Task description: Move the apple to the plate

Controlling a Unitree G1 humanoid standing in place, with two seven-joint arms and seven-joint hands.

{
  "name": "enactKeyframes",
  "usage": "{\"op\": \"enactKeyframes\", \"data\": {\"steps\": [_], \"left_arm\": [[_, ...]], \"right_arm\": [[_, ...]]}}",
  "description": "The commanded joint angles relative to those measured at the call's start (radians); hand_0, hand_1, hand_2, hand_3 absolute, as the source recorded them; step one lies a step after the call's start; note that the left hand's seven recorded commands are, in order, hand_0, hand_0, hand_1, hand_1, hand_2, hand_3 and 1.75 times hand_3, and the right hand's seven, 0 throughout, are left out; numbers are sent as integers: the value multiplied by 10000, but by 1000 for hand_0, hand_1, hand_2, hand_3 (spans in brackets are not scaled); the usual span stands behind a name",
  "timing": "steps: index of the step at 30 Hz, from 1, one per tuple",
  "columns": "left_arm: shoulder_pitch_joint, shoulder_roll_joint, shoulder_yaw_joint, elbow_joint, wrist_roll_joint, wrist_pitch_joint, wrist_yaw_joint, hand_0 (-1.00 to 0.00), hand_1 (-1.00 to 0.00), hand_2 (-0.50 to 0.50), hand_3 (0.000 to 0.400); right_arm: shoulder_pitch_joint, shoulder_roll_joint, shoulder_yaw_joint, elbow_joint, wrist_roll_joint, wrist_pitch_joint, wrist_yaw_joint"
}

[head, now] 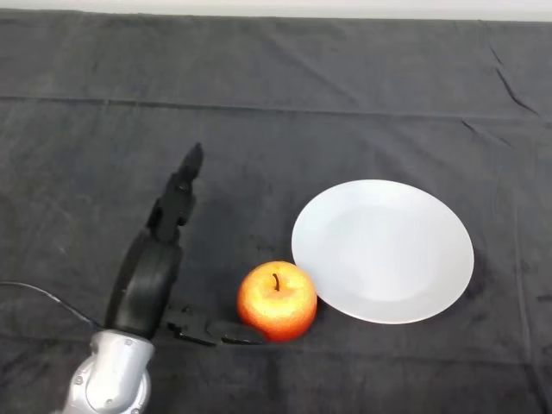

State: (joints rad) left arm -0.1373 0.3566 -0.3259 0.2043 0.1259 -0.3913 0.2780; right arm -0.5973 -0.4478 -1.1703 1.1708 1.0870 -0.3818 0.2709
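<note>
Left hand (151,276) spread wide, thumb touching apple (277,300) beside plate (414,297).

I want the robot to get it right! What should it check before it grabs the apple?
1. Apple in view, upright, stem up: ok.
2. Plate has bare room for it: ok.
3. Left hand open, fingers straight: ok.
4. Hand beside the apple, thumb reaching to its left side: ok.
5. Fingers curled round the apple: not ok, they point away up the table.
6. Apple apart from the plate's rim: cannot tell, they look very close.
</note>
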Motion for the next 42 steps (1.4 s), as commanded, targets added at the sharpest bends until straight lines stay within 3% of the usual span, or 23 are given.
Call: {"op": "enactKeyframes", "data": {"steps": [1, 12, 25, 27, 28, 29, 30, 31, 42], "left_arm": [[-441, 59, -164, 350, -30, -112, -70, 0, 0, 0, 0], [-1041, -275, -1085, 1180, 168, 17, 139, 0, 0, 0, 0], [-1707, -348, -1915, 2066, -104, -119, 191, 0, 0, 0, 0], [-1754, -336, -1989, 2203, -133, -193, 210, -192, 0, -96, 77], [-1774, -328, -2025, 2266, -146, -225, 220, -839, -39, -400, 336], [-1790, -320, -2053, 2316, -156, -248, 229, -976, -122, -427, 391], [-1803, -311, -2084, 2360, -164, -268, 241, -1000, -737, -131, 400], [-1813, -301, -2113, 2396, -169, -281, 253, -1000, -1000, 0, 400], [-1819, -113, -2265, 2318, -156, -190, 321, -1000, -1000, 0, 400]], "right_arm": [[130, 47, 50, -490, 56, 6, -126], [129, 44, 50, -485, 59, 5, -126], [123, 36, 44, -467, 65, 0, -117], [122, 35, 43, -463, 66, -1, -115], [121, 34, 42, -461, 67, -2, -113], [121, 33, 42, -459, 67, -2, -112], [120, 33, 41, -457, 68, -3, -111], [120, 32, 40, -455, 69, -3, -109], [114, 24, 34, -436, 75, -8, -96]]}}
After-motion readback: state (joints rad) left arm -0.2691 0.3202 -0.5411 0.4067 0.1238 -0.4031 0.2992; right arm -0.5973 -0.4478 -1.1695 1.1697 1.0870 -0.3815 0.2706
